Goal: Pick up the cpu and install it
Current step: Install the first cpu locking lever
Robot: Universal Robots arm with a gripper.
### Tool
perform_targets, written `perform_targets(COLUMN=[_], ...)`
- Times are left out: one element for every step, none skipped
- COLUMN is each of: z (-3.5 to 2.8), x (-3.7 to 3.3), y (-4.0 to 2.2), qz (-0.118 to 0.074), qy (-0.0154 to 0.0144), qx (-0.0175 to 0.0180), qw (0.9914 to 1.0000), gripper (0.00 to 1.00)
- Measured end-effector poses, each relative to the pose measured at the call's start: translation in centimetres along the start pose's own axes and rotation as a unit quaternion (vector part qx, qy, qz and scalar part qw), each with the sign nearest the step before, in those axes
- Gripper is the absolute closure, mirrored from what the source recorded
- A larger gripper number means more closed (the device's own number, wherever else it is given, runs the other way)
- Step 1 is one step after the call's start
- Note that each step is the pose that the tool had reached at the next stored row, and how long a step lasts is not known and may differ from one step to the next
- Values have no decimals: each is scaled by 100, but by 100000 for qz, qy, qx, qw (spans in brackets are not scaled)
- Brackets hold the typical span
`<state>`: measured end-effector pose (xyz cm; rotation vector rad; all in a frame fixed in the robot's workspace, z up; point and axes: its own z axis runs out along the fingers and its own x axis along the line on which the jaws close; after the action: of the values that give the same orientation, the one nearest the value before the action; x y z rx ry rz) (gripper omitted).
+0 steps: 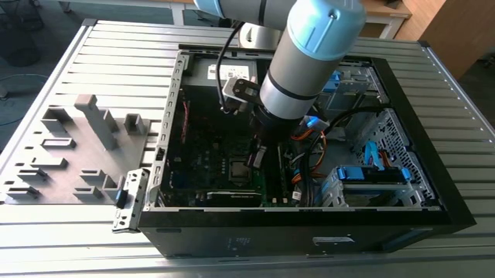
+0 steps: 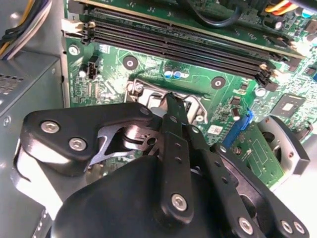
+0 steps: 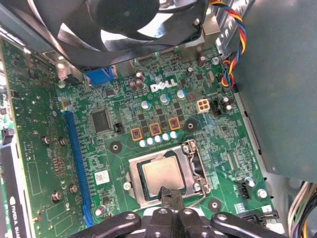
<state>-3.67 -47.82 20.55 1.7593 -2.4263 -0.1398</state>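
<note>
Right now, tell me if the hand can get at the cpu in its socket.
Probably not. The hand hangs just above the cpu, which lies flat in the socket with its top bare. The retention frame looks shut over the chip's edges, though nothing else lies across the chip.

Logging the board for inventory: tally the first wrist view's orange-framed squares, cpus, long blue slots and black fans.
Orange-framed square components: 3
Silvery-grey flat square cpu: 1
Long blue plastic slot: 1
Black round fan: 1
Total: 6
</note>
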Motion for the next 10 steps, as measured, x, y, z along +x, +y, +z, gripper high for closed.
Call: perform_targets(z=[3, 7, 11, 14, 18, 21, 25, 28, 32, 36], x=[-3, -6, -9, -12, -15, -17, -19, -21, -23, -25], y=[-2, -4, -6, -9, -11, -13, -16, -18, -20, -21], qz=[94, 214, 348, 496, 653, 820, 989, 1175, 1358, 1545], qy=[74, 159, 236, 335, 432, 551, 676, 826, 960, 1073], qx=[19, 48, 74, 105, 137, 177, 217, 267, 308, 341], qw=[100000, 100000, 99999, 99998, 99997, 99995, 99993, 99989, 99986, 99982], gripper=[89, 89, 89, 89, 89, 89, 89, 89, 89, 89])
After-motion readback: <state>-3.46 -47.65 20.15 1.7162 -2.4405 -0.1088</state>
